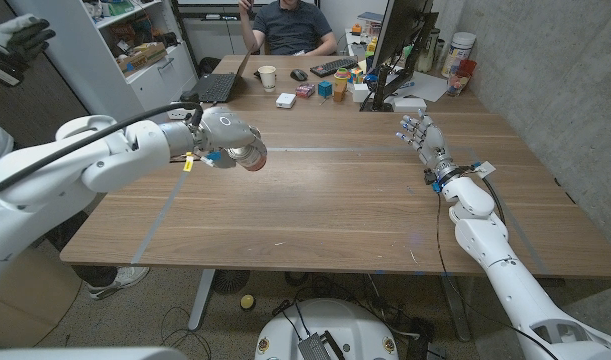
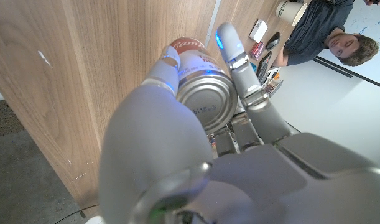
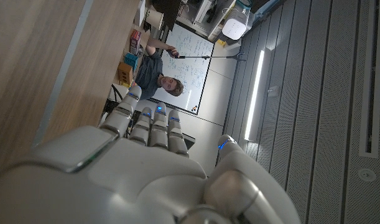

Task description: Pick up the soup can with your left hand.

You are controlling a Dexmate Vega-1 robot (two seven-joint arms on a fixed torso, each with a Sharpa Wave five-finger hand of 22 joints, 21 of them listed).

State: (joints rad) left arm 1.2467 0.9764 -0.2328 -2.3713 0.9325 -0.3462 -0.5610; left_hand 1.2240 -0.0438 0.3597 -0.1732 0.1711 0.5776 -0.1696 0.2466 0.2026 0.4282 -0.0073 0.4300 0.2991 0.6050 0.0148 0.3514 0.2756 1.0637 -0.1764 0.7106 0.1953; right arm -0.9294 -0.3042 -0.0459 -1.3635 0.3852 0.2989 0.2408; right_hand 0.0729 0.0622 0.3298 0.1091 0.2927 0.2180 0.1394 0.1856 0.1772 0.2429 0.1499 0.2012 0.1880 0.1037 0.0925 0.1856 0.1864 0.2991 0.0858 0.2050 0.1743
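The left hand (image 1: 228, 143) held the soup can (image 1: 251, 156) up in the air over the left part of the wooden table (image 1: 325, 210). The can lay on its side in the hand, and its round silver end faced back toward the left wrist. In the left wrist view, the left hand (image 2: 177, 137) had its fingers (image 2: 234, 53) wrapped around the soup can (image 2: 199, 81), with some on one side and some on the other. The shiny metal end of the can pointed back at the camera, and a bit of red label showed at the far end. The can was not touching the table. The right hand (image 1: 423, 135) was well apart from the can, over on the right side of the table. It held nothing, and its fingers were straight and a little apart, reaching toward the far side of the table. In the right wrist view, the right hand (image 3: 146, 168) showed its back, with the fingers (image 3: 157, 121) side by side and reaching out. A person (image 1: 290, 25) sat behind the table. Near that person were a paper cup (image 1: 268, 76), a laptop (image 1: 217, 84), a keyboard (image 1: 334, 66) and a monitor (image 1: 400, 45).
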